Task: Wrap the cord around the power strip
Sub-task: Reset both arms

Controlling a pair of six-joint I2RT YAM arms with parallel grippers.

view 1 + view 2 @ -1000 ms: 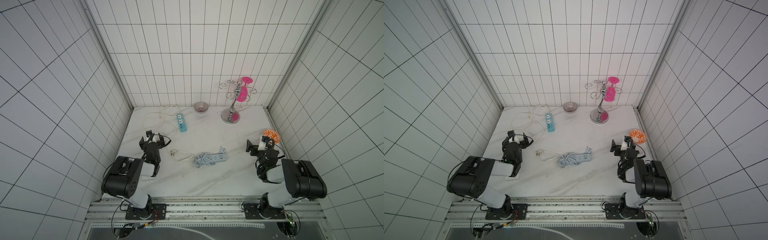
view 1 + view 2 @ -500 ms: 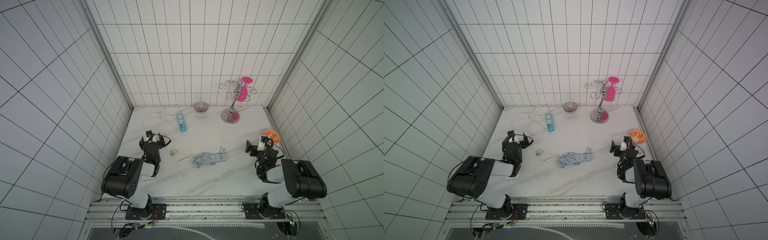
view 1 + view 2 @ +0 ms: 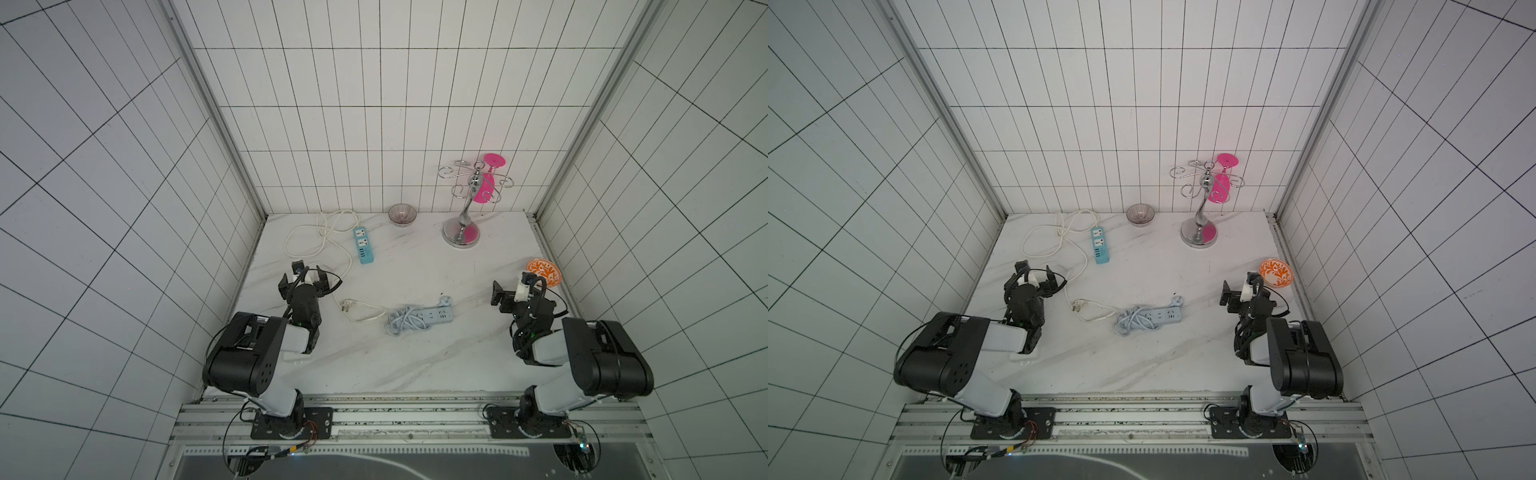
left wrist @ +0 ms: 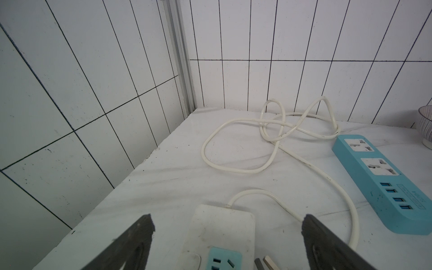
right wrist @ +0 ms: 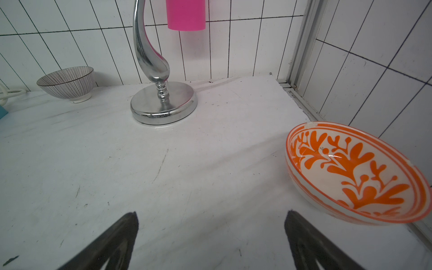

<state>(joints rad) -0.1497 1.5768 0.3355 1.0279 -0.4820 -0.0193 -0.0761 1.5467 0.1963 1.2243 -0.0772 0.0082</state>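
Lying flat near the middle of the counter (image 3: 415, 365), between the two arms, the power strip (image 3: 436, 318) has its sockets facing up. The cord (image 3: 402, 325) is bunched in loose loops at the end of the strip nearer the left arm, touching it. Whether any loop goes right round the strip cannot be told from either top view. The cord's small plug (image 3: 445, 299) sits just beside the strip's other end, on the far side.

The left hand (image 3: 302, 278) is near the left wall, well apart from the power strip. Its fingers are spread wide and grip nothing. In the left wrist view a white strip (image 4: 222, 229) with a blue socket lies on the counter below the gap between them. A white cable (image 3: 316, 237) loops into the far left corner, beside a turquoise strip (image 3: 363, 245). A white plug (image 3: 348, 305) lies between the left arm and the cord.

The right hand (image 3: 521, 291) is by the right wall, also spread wide and holding nothing, with bare counter under it in the right wrist view. An orange bowl (image 3: 544, 272) sits just beside it against the wall. Along the back wall stand a striped bowl (image 3: 402, 215) and a chrome stand (image 3: 461, 237) with a pink glass (image 3: 488, 183) hanging upside down from it.
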